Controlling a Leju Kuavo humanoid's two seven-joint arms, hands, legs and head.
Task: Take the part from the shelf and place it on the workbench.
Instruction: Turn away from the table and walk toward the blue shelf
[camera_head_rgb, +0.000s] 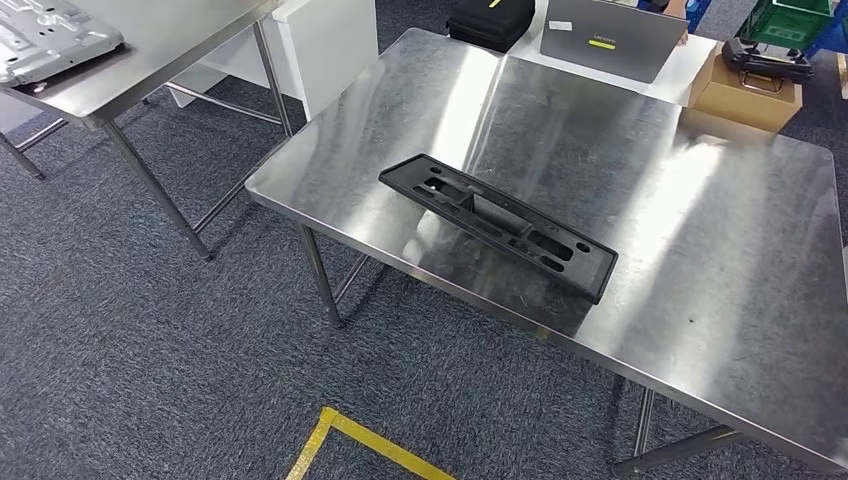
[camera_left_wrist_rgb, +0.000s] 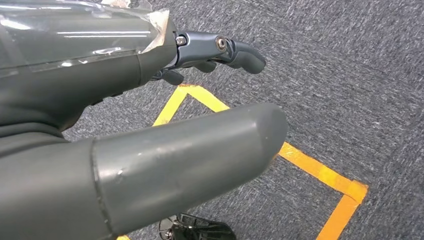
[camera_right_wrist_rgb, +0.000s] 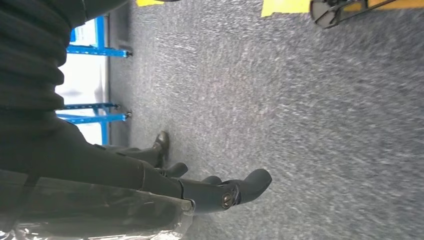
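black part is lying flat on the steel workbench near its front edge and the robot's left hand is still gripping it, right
Not quite. The black part does lie flat on the steel workbench near its front edge, but the left hand grips nothing: the left wrist view shows it empty over the grey carpet and yellow floor tape.

Grey thumb (camera_left_wrist_rgb: 190, 160), dark screwed fingers (camera_right_wrist_rgb: 235, 190) — seemingly plastic-wrapped cover.
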